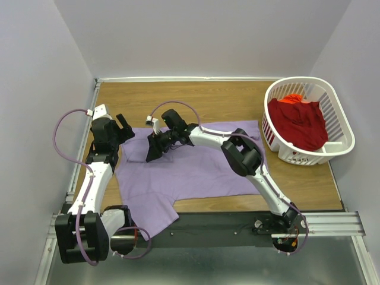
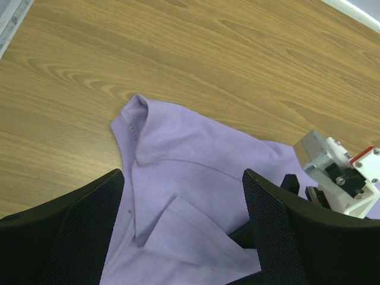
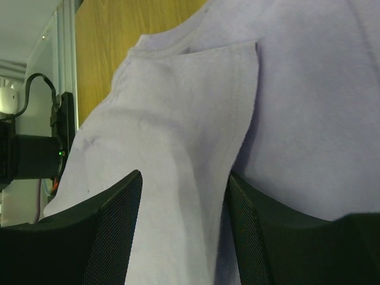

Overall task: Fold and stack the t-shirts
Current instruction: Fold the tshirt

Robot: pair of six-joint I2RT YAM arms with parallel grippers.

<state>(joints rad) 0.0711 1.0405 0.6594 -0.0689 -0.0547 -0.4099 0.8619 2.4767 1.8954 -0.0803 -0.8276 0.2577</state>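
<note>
shirts: lavender shirt [image 1: 196, 166] is spread flat on the table [image 1: 196, 101], with its near sleeve drooping off the front edge. The red shirt [image 1: 300, 122] is bunched up in the basket [image 1: 309, 158] on the right, so my guess is we're at fold one of shirt one.

left gripper [image 2: 183, 178]: jaws spread wide, nothing in them. It hangs over the shirt's far left corner, cloth showing in the gap below it.

right gripper [image 3: 184, 177]: reached way across to the left part of the shirt. Jaws are apart and low over a flap [image 3: 196, 95] that's doubled onto the body. From the wrist view I honestly can't tell if the fingers touch cloth yet.

step, I think: lining both up for a grab on the left side so I can carry that side over.

worry 1: the right gripper is right at the flap's edge. If I close here it might pinch only the top layer, or both, and the fold comes out lopsided.

worry 2: the two grippers are near each other. Swing one inward carelessly and they bump.

worry 3: that drooping sleeve. Drag the shirt toward me and its weight could slide more cloth off the table.

worry 4: the left gripper is out at the corner, so a shallow close might catch just the seam and slip.
</note>
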